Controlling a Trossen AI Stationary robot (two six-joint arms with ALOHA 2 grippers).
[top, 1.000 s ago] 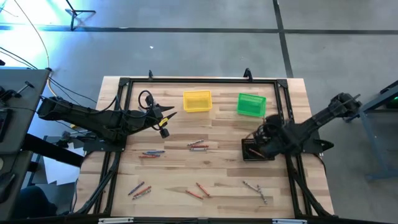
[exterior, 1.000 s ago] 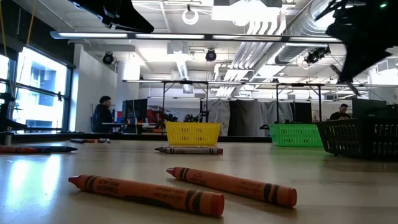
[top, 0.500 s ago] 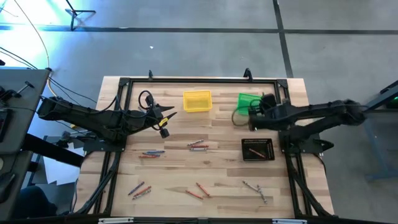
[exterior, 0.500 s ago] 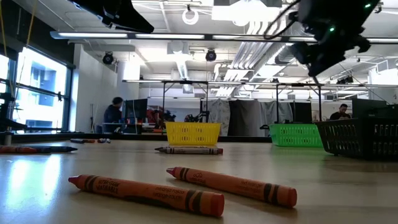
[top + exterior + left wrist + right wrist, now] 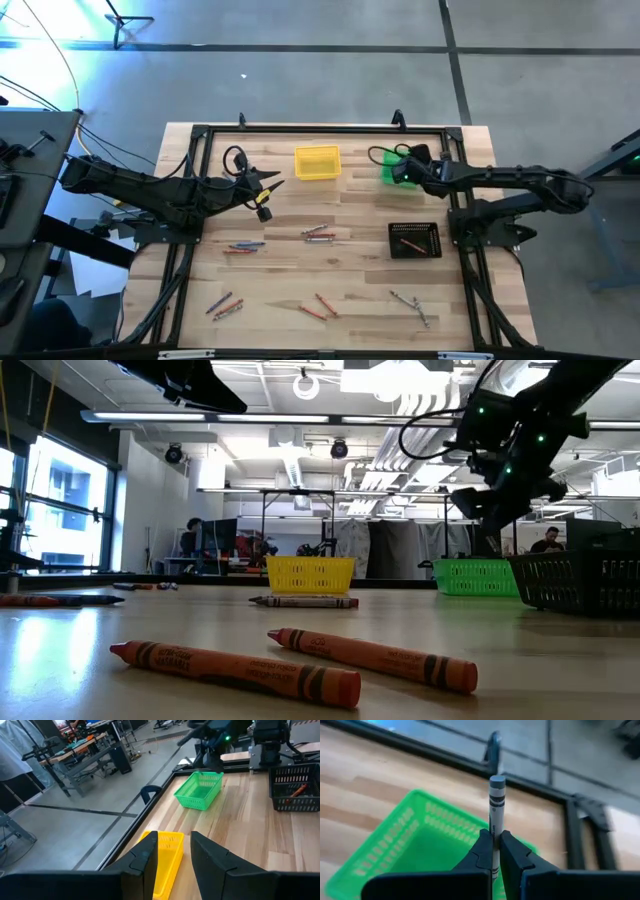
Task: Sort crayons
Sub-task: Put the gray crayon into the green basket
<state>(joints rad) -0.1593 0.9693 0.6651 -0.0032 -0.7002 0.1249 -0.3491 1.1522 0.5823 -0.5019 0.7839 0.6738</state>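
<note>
My right gripper (image 5: 495, 836) hangs over the green bin (image 5: 403, 166) at the table's far right, shut on a grey crayon (image 5: 496, 805). From the left, my left gripper (image 5: 275, 183) stands open above the table beside the yellow bin (image 5: 317, 163), with nothing between its fingers (image 5: 145, 855). Loose crayons lie flat on the wood in small groups: (image 5: 318, 233), (image 5: 245, 246), (image 5: 226, 305), (image 5: 318, 306), (image 5: 412, 306). Two orange-red crayons (image 5: 235, 672) (image 5: 372, 658) lie nearest the low camera. My right gripper pinches the grey crayon between its two fingertips (image 5: 512, 851), on the stretch just behind the banded end (image 5: 495, 826). The crayon lies along the fingers and sticks out past them. It is lifted clear, with its free end (image 5: 497, 782) over the far rim of the green bin.
A black bin (image 5: 414, 240) with one orange-red crayon in it sits at the right, nearer than the green bin. A black metal frame (image 5: 320, 128) runs round the table's edges. People and desks show in the room beyond the table.
My right gripper has swung from above the black bin toward the table's far edge and a little left, sinking and turning as it went, and now hangs over the green bin. My left arm has kept still.
</note>
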